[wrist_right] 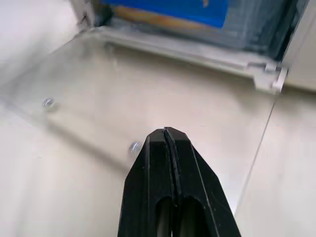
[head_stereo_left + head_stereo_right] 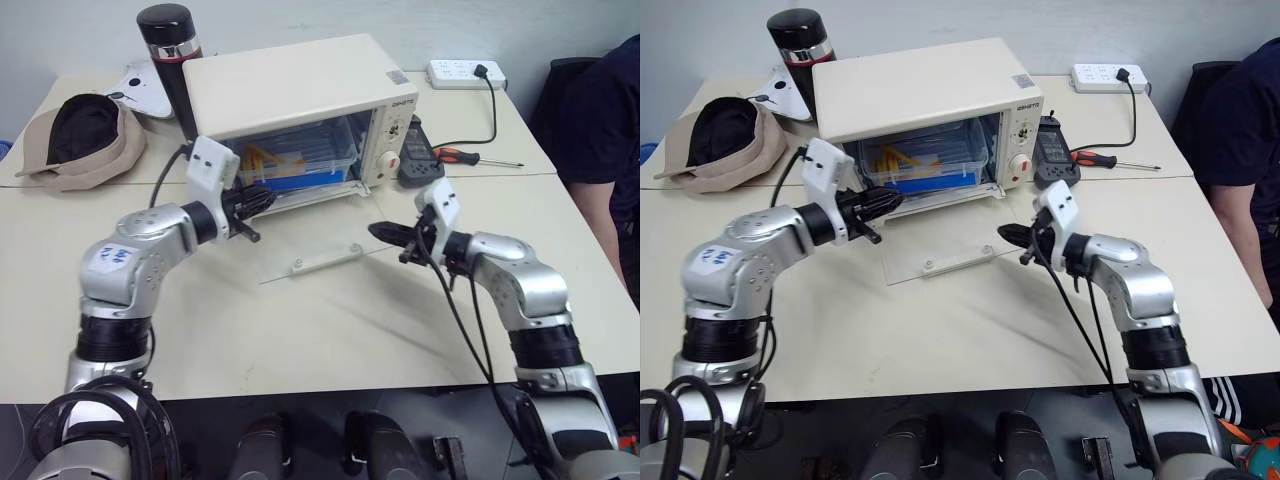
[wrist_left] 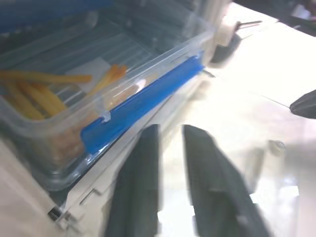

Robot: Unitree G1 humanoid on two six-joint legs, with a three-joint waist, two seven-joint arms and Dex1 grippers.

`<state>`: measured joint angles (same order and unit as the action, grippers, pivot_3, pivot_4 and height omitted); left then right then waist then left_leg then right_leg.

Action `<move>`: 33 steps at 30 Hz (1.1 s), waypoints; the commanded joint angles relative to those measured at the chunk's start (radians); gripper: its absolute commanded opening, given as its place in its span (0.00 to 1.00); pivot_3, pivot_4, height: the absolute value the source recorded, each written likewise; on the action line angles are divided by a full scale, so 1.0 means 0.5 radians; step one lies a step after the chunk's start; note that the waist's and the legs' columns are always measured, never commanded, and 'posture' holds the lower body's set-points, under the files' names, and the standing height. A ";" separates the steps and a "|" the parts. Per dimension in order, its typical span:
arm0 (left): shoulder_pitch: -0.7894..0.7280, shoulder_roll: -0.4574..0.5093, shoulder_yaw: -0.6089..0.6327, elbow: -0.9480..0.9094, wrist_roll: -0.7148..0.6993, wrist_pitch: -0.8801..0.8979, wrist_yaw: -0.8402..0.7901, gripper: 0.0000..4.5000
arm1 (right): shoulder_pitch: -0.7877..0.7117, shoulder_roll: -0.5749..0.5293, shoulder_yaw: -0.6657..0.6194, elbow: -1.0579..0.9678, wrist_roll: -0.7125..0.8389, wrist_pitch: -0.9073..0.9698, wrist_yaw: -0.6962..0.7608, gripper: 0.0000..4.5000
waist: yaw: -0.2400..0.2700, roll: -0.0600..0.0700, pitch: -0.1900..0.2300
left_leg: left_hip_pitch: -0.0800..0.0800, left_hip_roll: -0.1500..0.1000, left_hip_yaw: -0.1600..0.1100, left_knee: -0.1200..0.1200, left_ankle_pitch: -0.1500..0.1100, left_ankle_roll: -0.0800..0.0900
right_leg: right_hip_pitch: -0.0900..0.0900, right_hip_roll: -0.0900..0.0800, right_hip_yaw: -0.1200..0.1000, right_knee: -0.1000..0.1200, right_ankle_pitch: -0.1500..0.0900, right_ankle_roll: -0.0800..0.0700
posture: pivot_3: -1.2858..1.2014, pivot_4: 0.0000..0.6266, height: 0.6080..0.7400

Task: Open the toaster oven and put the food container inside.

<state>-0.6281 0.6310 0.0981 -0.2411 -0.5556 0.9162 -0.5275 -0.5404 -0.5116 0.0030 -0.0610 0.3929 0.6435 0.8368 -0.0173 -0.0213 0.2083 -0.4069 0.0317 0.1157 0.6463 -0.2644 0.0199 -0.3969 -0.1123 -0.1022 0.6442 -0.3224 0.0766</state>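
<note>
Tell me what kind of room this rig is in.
Probably an office or lab bench, not a kitchen: plain beige tables pushed together, a white power strip with a black cable, a red-handled screwdriver, and a cream-white boxy toaster oven set there as a prop.

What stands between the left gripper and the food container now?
Nothing visible does. The food container already sits inside the toaster oven, whose glass door lies folded down flat. The left gripper, fingers slightly apart, is just before the container's blue clip strip.
</note>
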 commanded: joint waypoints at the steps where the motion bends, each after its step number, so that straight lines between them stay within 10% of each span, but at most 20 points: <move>1: 0.131 0.249 0.192 -0.285 -0.219 0.058 -0.308 0.45 | 0.169 -0.042 -0.086 -0.288 0.101 0.142 -0.074 0.00 | -0.016 0.000 0.000 | 0.001 0.000 0.000 0.000 0.000 -0.001 | 0.001 0.000 0.000 0.000 0.000 0.000 | 0.52 0.24 1.00; 9: 0.324 0.795 0.497 -0.374 -0.490 0.075 -0.827 0.99 | 0.254 0.167 -0.103 -0.118 -0.005 0.061 -0.421 0.00 | -0.021 0.000 0.000 | 0.004 -0.001 -0.001 0.000 -0.001 -0.005 | -0.001 -0.002 0.001 -0.001 -0.002 -0.004 | 0.52 0.24 1.00; 19: 0.318 0.904 0.559 -0.232 -0.395 -0.066 -0.837 0.99 | -0.096 0.210 -0.213 0.069 0.131 0.027 -0.365 0.00 | -0.027 0.002 0.001 | 0.002 -0.001 -0.001 0.000 -0.002 -0.003 | -0.002 -0.002 0.001 -0.002 -0.002 -0.004 | 0.52 0.24 1.00; 33: 0.413 1.102 0.747 0.046 -0.330 -0.210 -1.056 1.00 | -0.585 -0.626 -0.313 0.114 0.388 0.530 0.181 0.97 | -0.019 0.000 0.001 | -0.005 -0.003 0.005 0.001 -0.006 0.005 | -0.008 -0.005 0.003 -0.004 0.000 0.000 | 0.52 0.24 1.00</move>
<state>-0.4224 1.1524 0.4169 -0.2140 -0.7057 0.8175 -1.0371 -0.8123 -0.7726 -0.0983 0.0074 0.5481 0.8827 0.8801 -0.0267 -0.0211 0.2090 -0.4094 0.0303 0.1182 0.6469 -0.2674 0.0226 -0.4008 -0.1148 -0.1005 0.6420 -0.3224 0.0764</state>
